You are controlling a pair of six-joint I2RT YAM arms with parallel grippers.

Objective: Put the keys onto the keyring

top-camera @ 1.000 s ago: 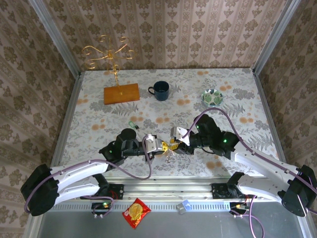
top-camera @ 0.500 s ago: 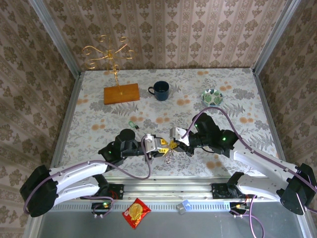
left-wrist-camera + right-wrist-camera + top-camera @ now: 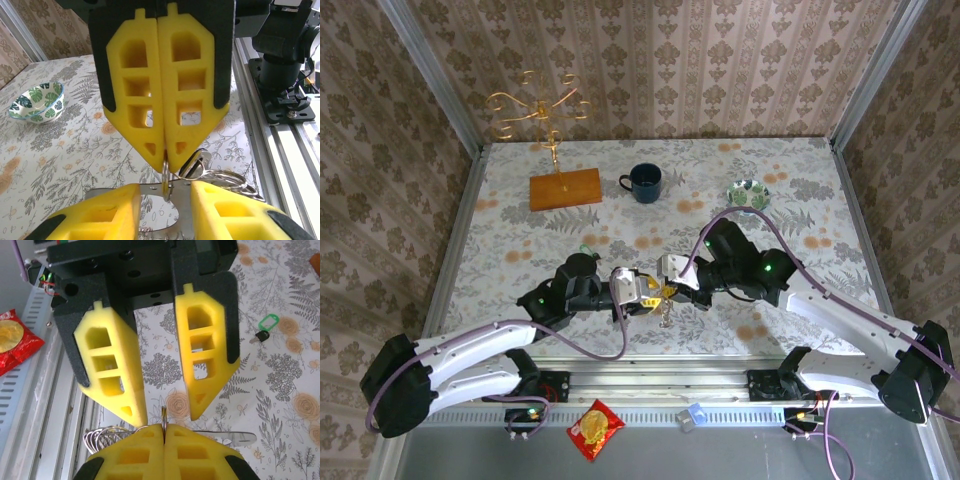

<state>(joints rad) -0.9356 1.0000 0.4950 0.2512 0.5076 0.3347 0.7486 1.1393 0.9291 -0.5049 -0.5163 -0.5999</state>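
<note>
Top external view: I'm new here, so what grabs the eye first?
The claws meet tip to tip at the table's near middle: the right claw is shut on the keyring, the left claw open around it. A green key lies alone just behind the left claw.

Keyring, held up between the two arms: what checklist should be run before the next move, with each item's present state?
1. Right gripper jaws shut on the keyring: ok.
2. Left gripper jaws open, one on either side of the ring, not pinching it: ok.
3. Green key located, lying on the table apart from both grippers: ok.
4. Green key threaded on the keyring: not ok.
5. Ring's coil parted for threading: cannot tell.
</note>
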